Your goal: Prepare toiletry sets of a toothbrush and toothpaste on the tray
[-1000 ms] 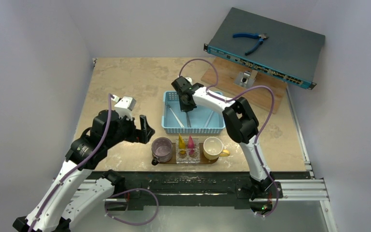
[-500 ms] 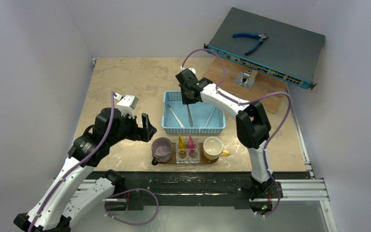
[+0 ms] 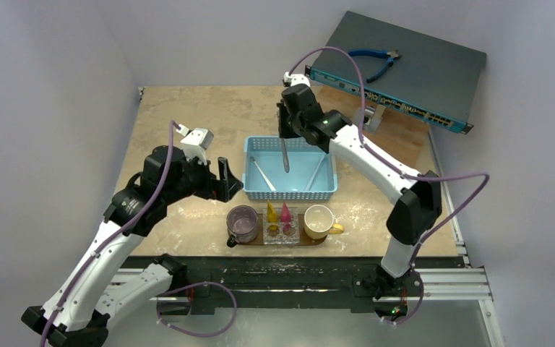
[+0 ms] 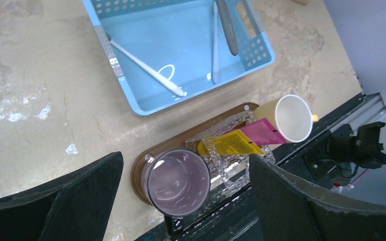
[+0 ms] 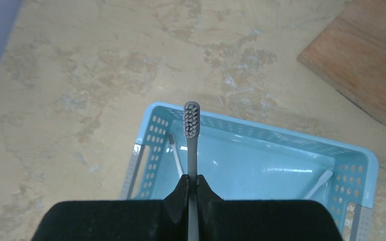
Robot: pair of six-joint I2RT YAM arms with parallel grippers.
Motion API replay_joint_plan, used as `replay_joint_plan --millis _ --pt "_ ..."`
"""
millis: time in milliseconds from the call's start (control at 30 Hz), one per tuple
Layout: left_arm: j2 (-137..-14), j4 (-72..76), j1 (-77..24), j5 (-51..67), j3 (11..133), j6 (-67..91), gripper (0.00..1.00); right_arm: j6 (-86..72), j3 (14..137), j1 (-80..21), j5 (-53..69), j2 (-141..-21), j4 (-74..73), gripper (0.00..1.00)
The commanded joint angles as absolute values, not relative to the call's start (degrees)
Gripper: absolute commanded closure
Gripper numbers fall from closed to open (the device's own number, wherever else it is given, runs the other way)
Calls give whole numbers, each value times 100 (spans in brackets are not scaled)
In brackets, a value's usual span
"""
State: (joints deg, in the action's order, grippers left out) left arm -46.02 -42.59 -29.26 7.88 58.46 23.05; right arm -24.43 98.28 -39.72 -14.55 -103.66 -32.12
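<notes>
Because the grey toothbrush [image 5: 191,135] is light, stiff and smooth-handled, a firm pinch low on the handle suits it best, though so thin a stick could probably swivel or slip in a loose grip. The right jaws are clamped on that handle, bristles pointing away from the wrist. The brush hangs over the light-blue basket [image 3: 289,195], apparently clear of its floor, where two pale toothbrushes [image 4: 146,68] lie. The right arm [image 3: 376,155] stretches far forward across the worktop [image 3: 188,116]. The left arm [image 3: 159,184] is held high beside the basket's left edge, the left jaws wide apart and empty, near the dark oval tray [image 4: 138,168]. The tray carries a yellow tube [image 4: 231,143], a pink tube [image 4: 264,131], a purple cup [image 4: 176,181] and a cream cup [image 4: 291,118].
</notes>
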Motion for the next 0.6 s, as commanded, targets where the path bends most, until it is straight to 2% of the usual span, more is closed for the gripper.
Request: replay_joint_plan --millis 0,233,567 --pt "-4790 -3805 -2892 1368 6359 2449 4 -2357 9796 -3964 -941 -9623 -2761 100" --pt "-5063 -3493 -2892 2037 6650 2896 4 -2866 9480 -4050 -90 -8783 -2330 100" --pt "-5370 -2690 -2892 2688 6536 3502 4 -3533 9293 -4610 75 -8263 -1933 100"
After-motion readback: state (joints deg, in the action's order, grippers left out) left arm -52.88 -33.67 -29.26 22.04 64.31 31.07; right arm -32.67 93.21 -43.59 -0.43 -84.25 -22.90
